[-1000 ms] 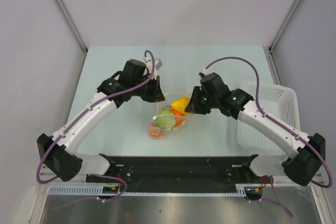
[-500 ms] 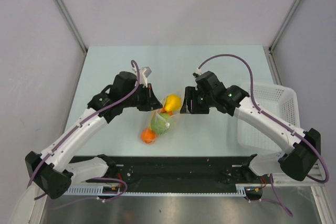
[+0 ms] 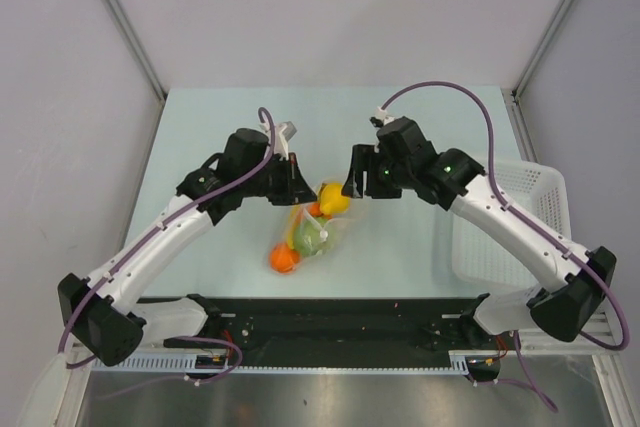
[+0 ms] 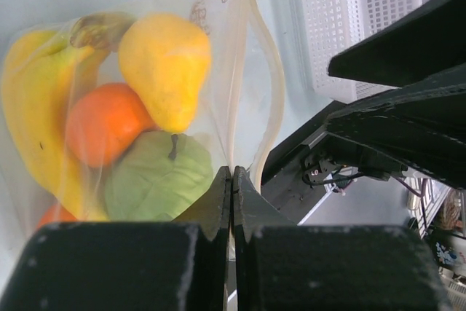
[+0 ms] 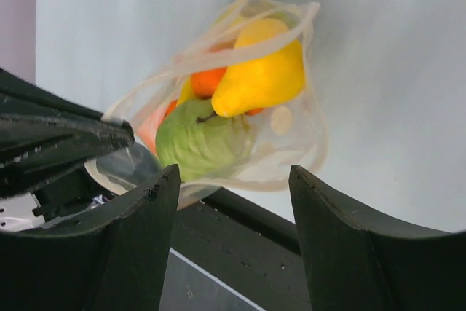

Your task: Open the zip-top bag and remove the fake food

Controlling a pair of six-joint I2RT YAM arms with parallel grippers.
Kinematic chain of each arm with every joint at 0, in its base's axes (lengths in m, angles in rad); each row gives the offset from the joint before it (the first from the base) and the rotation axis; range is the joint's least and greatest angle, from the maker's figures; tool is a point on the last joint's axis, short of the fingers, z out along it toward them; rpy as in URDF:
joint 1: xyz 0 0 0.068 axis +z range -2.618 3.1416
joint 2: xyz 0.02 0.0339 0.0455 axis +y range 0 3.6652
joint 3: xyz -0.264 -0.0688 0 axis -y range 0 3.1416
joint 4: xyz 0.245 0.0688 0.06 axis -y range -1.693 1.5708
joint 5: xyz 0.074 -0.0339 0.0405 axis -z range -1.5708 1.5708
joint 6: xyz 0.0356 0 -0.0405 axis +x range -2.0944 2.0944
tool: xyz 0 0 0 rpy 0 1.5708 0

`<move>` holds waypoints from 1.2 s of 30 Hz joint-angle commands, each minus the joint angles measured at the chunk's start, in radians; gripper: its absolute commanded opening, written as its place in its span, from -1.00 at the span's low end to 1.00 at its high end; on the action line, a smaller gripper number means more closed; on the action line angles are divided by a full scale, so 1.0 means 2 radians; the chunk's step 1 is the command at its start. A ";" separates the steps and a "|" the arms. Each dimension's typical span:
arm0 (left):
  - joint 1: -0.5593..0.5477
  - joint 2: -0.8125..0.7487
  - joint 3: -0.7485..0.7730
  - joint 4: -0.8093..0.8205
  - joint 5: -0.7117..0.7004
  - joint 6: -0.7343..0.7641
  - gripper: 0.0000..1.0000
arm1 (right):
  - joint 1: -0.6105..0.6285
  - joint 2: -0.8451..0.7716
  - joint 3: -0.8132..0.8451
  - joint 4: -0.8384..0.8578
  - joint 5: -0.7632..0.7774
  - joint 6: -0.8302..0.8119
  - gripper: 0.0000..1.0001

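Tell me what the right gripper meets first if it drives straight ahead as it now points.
Probably the clear crinkly plastic zip-top bag, which sits straight ahead of the open right gripper; the depth between them is unclear.

The glossy yellow plastic banana bunch (image 4: 25,129) runs off the left wrist view's edge; the small orange plastic piece (image 4: 49,215) sits mostly hidden behind the left gripper.
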 commanded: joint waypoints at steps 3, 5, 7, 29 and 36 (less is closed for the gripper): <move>-0.001 -0.006 0.020 0.018 0.013 -0.004 -1.00 | -0.005 0.032 -0.022 0.085 -0.026 0.038 0.36; -0.001 -0.010 0.018 0.017 0.013 -0.003 -1.00 | -0.008 0.042 -0.029 0.097 -0.035 0.056 0.36; -0.001 -0.011 0.018 0.019 0.015 -0.006 -1.00 | -0.008 0.050 -0.038 0.110 -0.034 0.067 0.35; -0.002 -0.021 0.003 0.036 0.027 -0.027 -0.99 | -0.003 0.104 -0.111 0.237 -0.003 0.077 0.64; -0.001 -0.028 -0.017 0.043 0.032 -0.035 -1.00 | 0.003 0.148 -0.110 0.247 0.005 0.079 0.77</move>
